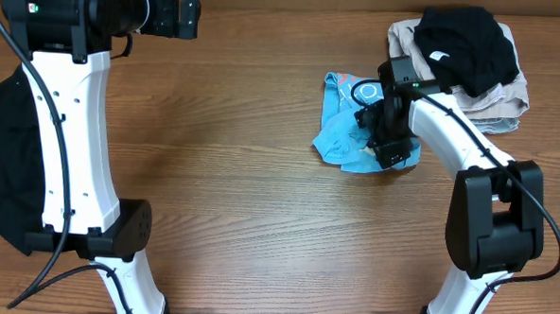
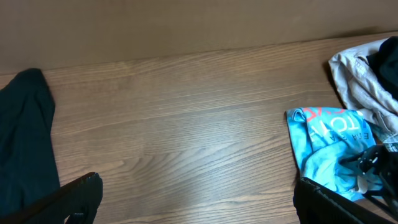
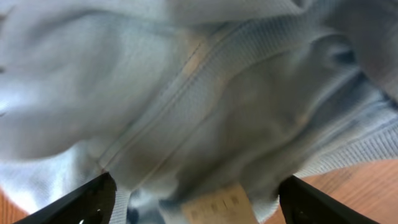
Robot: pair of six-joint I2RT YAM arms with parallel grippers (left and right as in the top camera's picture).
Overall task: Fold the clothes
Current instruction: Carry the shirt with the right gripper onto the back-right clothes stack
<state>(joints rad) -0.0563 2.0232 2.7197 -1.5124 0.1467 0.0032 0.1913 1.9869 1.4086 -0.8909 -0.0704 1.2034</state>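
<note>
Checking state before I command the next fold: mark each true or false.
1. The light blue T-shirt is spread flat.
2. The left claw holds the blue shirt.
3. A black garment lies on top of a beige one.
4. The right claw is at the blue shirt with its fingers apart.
1. False. The light blue T-shirt lies crumpled in a heap on the table.
2. False. The left claw is open over bare wood and holds nothing; the shirt is off to its right.
3. True. The black garment sits on the beige garment at the table's far right.
4. True. The right claw has its fingers spread, and blue fabric fills its wrist view.
</note>
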